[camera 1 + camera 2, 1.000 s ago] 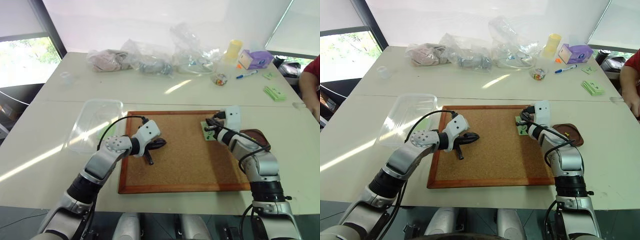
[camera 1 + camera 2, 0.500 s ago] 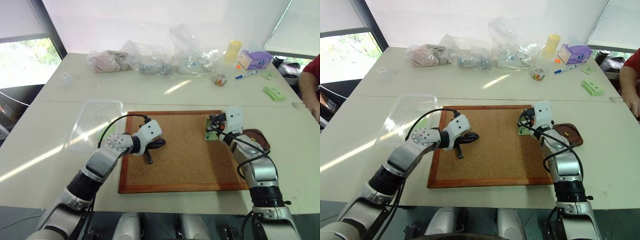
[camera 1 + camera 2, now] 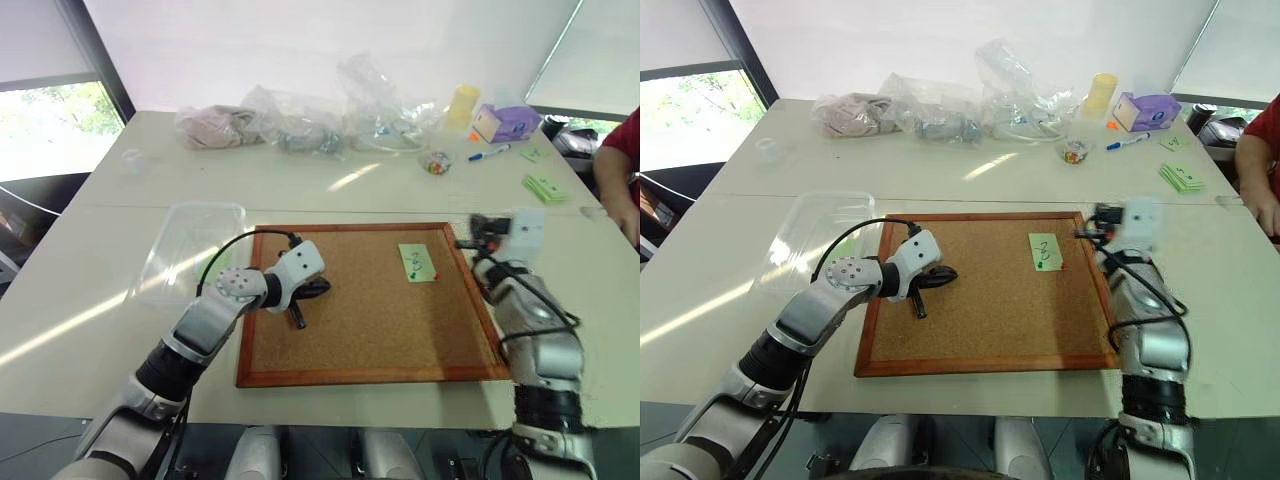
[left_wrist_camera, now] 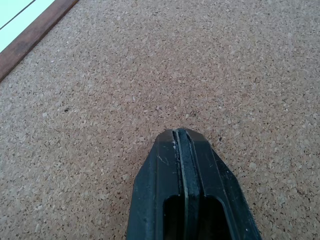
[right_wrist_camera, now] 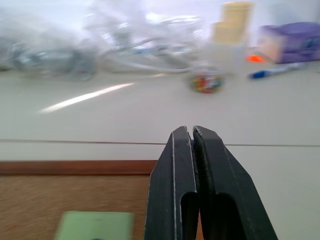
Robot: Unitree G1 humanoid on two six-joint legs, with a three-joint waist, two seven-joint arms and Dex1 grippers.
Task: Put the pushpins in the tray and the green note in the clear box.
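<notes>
The green note [image 3: 417,262] lies on the corkboard [image 3: 360,320] near its right edge. The left pincer [image 4: 181,137] rests closed and empty on the cork. The right pincer [image 5: 192,135], also pinched shut, hovers beyond the board's right edge.

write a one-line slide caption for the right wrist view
Shut right gripper raised over the cork board edge, green note below, cluttered table beyond.

My two head eyes look forward and down over the white desk [image 3: 300,190] and brown framed corkboard [image 3: 370,310] (both share it). My left wrist camera sits close above that cork; my right wrist camera faces level across the desk.
</notes>
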